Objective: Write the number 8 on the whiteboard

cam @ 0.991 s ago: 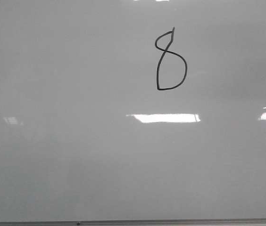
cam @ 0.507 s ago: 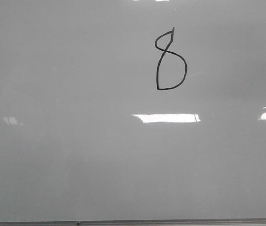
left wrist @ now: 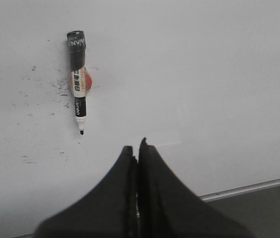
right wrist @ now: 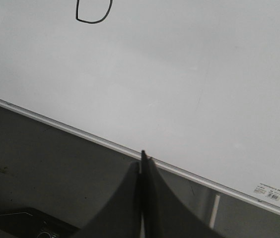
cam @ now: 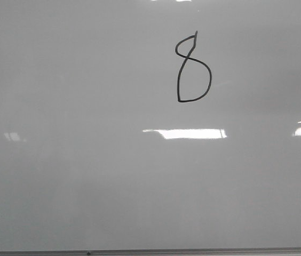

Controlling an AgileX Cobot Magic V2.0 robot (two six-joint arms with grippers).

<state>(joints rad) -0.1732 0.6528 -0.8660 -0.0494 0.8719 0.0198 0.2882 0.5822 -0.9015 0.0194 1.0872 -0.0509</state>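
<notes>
The number 8 [cam: 193,69] is drawn in thin black marker on the whiteboard [cam: 86,176], right of the middle and high in the front view. Its lower loop [right wrist: 93,14] shows in the right wrist view. A black marker [left wrist: 78,79], uncapped, lies on the whiteboard [left wrist: 204,74] in the left wrist view, tip toward my left gripper [left wrist: 138,148]. The left gripper is shut and empty, a short way from the marker. My right gripper [right wrist: 142,161] is shut and empty, over the board's metal edge strip [right wrist: 80,133]. Neither gripper shows in the front view.
Bright light reflections [cam: 190,133] lie across the board. Small black marker specks [left wrist: 45,89] dot the board beside the marker. Dark surface [right wrist: 40,168] lies beyond the board's edge, with a dark object [right wrist: 26,225] on it. A small label [right wrist: 269,191] sits on the board's corner.
</notes>
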